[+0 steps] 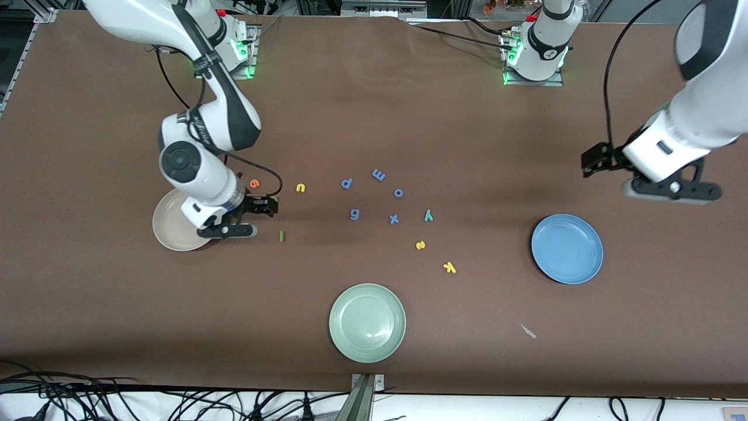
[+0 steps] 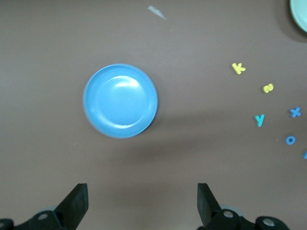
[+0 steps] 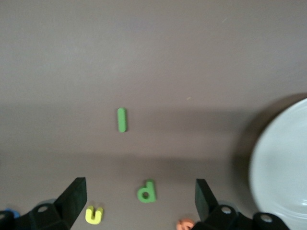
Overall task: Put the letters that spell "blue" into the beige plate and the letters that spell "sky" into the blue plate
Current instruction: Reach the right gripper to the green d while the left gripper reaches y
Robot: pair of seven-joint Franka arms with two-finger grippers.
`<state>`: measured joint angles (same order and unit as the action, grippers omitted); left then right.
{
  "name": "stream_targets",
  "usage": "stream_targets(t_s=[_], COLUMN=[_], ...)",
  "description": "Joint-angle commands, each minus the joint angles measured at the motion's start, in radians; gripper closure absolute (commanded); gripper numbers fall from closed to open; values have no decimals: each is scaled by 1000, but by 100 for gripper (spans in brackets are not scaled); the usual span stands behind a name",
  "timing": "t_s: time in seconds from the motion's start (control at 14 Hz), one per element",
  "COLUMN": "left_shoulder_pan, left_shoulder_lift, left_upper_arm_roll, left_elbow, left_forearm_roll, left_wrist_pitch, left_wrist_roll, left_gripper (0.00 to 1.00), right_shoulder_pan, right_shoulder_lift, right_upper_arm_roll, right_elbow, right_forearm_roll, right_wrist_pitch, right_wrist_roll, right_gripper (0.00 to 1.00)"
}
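The table [image 1: 374,117] is plain brown. Around the pale green plate [image 1: 367,323], the beige plate [image 1: 169,225] is cream, the blue plate [image 1: 567,248] medium blue. Letters: orange e [image 1: 254,183], yellow u [image 1: 300,187], green l [image 1: 281,235], dark green b [image 3: 147,191], teal y [image 1: 428,216], yellow s [image 1: 420,245], yellow k [image 1: 449,267], periwinkle-blue letters [image 1: 374,196].

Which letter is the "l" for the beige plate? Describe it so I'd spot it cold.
Start at the beige plate at the right arm's end of the table. Just beside it, toward the table's middle, lies the green l. It is a plain straight bar, unlike its curved neighbours.
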<state>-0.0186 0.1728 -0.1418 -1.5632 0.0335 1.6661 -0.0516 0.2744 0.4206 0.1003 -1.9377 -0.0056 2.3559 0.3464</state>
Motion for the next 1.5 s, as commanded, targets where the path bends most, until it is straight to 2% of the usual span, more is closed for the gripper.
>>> stream_targets(t_s=[0.0, 0.21, 0.29, 0.64, 0.71, 0.86, 1.0, 1.28, 1.43], left_shoulder_pan=[-87, -147, -162, -303, -326, -372, -402, -448, -448], left_shoulder_lift=[22, 60, 89, 310, 316, 335, 376, 422, 445], left_upper_arm_roll=[-1, -1, -1, 13, 31, 34, 34, 36, 36], left_elbow=[-88, -243, -264, -239, -242, -262, -253, -255, -253], left_forearm_roll=[-7, -15, -17, -6, -3, -4, -23, -112, -112], left_wrist_pitch=[143, 444, 521, 604, 604, 606, 665, 736, 751], left_wrist_roll=[-13, -86, -93, -93, -79, -77, -106, -220, -232], left_gripper=[0, 0, 0, 0, 0, 0, 0, 1, 5], right_shoulder_pan=[34, 48, 48, 48, 48, 48, 46, 46, 46], right_shoulder_lift=[-23, -5, 0, 41, 49, 53, 55, 58, 61], right_upper_arm_roll=[-4, -4, -4, -4, -2, -4, -4, -4, -4], right_elbow=[-145, -179, -187, -191, -191, -191, -187, -187, -184], right_forearm_roll=[4, 4, 4, 4, 3, 3, 3, 4, 4], right_wrist_pitch=[158, 160, 158, 164, 166, 163, 161, 160, 161], right_wrist_roll=[39, 39, 36, 26, 26, 23, 23, 25, 25], right_gripper=[0, 0, 0, 1, 2, 9, 20, 46, 51])
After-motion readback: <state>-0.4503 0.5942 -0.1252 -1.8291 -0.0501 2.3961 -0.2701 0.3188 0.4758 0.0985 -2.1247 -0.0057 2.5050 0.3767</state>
